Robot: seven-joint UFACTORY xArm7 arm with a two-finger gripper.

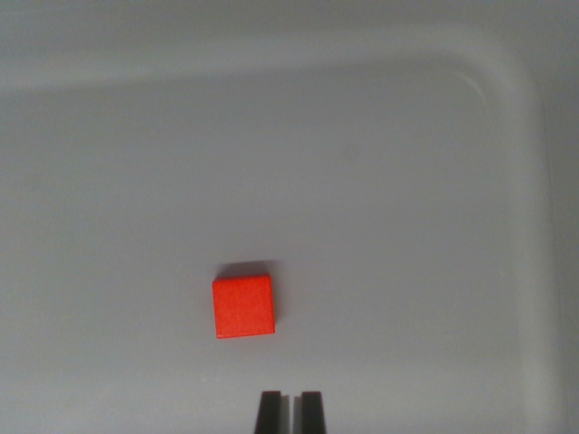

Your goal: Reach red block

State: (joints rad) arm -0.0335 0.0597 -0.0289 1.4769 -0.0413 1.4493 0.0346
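A small red block [243, 306] lies flat on the pale grey floor of a tray, a little left of the picture's middle. My gripper [289, 411] shows at the bottom edge as two dark fingertips with only a thin slit between them, shut and holding nothing. The block sits above the fingertips and slightly toward the wrist view's left, apart from them.
The white tray's raised rim [529, 99] curves round at the upper right and runs along the top and down the right side. Plain grey tray floor [389, 235] surrounds the block.
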